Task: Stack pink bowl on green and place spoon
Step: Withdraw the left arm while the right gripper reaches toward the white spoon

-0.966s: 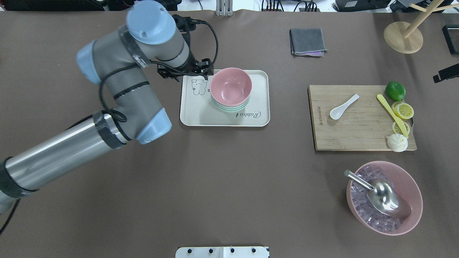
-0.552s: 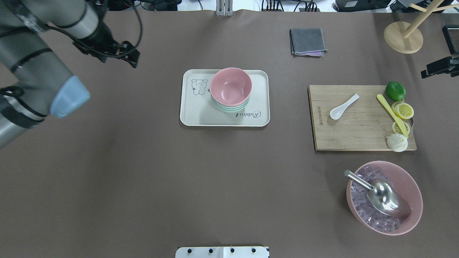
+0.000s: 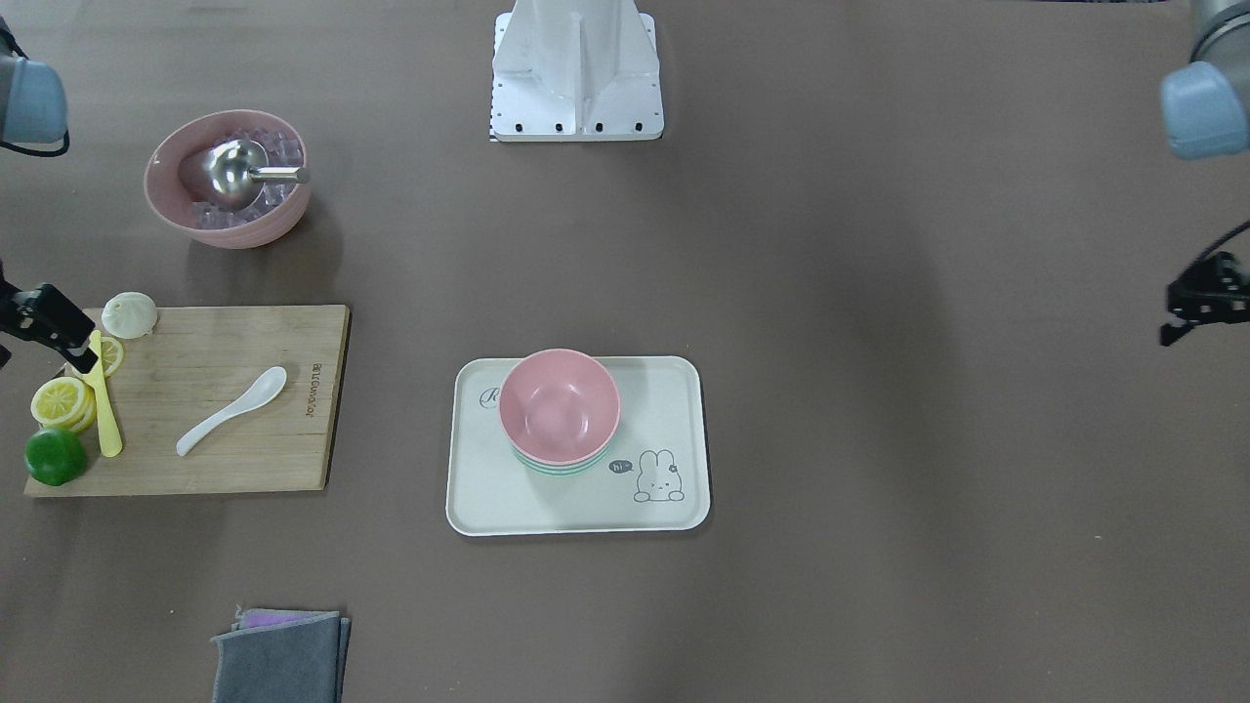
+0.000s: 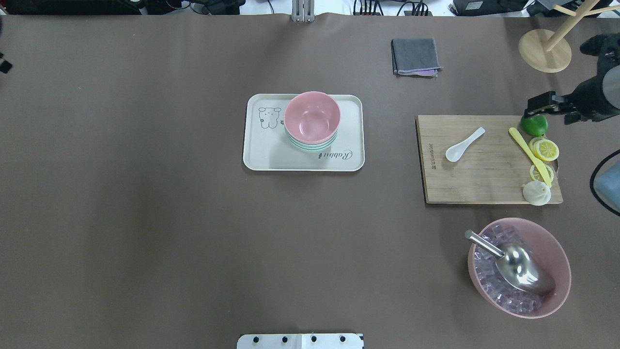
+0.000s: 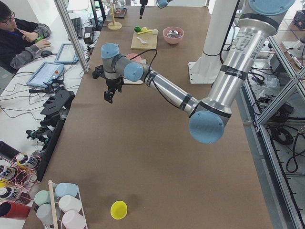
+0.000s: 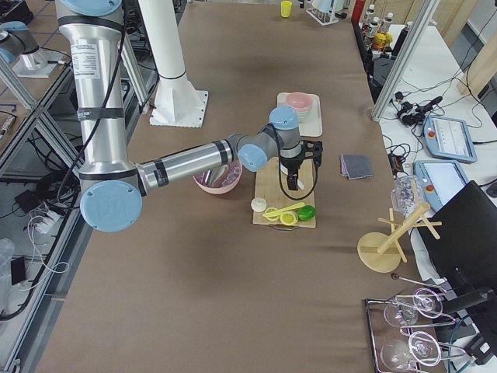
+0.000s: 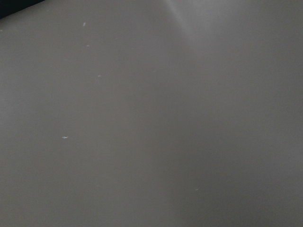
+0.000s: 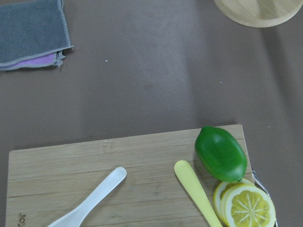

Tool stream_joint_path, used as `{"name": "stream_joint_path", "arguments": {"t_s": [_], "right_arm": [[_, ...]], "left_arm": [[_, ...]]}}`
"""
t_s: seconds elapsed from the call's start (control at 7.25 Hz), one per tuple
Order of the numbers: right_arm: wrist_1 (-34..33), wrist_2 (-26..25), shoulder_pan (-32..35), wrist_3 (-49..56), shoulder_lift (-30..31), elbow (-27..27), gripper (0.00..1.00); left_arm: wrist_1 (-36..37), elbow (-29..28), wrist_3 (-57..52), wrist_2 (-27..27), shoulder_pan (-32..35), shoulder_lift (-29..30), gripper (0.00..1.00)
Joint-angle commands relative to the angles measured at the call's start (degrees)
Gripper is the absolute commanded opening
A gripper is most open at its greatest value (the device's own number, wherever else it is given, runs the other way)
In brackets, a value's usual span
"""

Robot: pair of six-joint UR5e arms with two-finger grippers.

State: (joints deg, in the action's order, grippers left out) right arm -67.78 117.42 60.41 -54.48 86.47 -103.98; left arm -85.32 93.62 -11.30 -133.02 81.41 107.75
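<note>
Overhead exterior, table (image 4: 193, 242): brown top, pretty much everything sits on it.
Cutting board (image 4: 484, 174): robot's right side of the table.
Tray (image 4: 261, 155): mid-table, carrying the bowl stack.
Pink bowl (image 4: 311, 118): upright, nested on the green bowl (image 4: 310, 148).
Right gripper (image 4: 533, 107): hovering at the board's far corner by the lime (image 4: 535, 125), the fingers are spread.
Left gripper (image 3: 1172, 327): way off at the table's left edge, open too.
Spoon (image 4: 464, 145): white, lying flat on the board, nothing touching it.
</note>
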Motion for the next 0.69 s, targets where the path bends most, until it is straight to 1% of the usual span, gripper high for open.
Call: {"name": "stream_joint_path", "arguments": {"t_s": [0.0, 0.14, 0.28, 0.41, 0.55], "right_arm": [[0.3, -7.9, -7.4, -13.6, -0.7, -0.1, 0.95], [-0.1, -11.7, -10.5, -22.3, -1.8, 0.1, 0.92], [-0.3, -14.7, -13.4, -27.7, -2.6, 0.8, 0.92], [-0.3, -18.2, -15.4, -32.7, -4.5, 3.1, 0.92], [0.0, -22.3, -16.9, -35.0, -6.6, 5.7, 0.87]], "left_arm": [[0.2, -7.6, -14.6, -0.8, 9.0, -1.0, 0.99], [-0.4, -8.8, -15.4, -0.8, 10.3, -2.0, 0.99], [-0.5, -8.5, -15.4, -0.9, 10.5, -2.7, 0.99], [-0.6, -8.5, -15.4, -0.9, 10.5, -2.8, 0.99], [-0.6, -8.5, -15.4, -0.9, 10.5, -3.2, 0.99]]}}
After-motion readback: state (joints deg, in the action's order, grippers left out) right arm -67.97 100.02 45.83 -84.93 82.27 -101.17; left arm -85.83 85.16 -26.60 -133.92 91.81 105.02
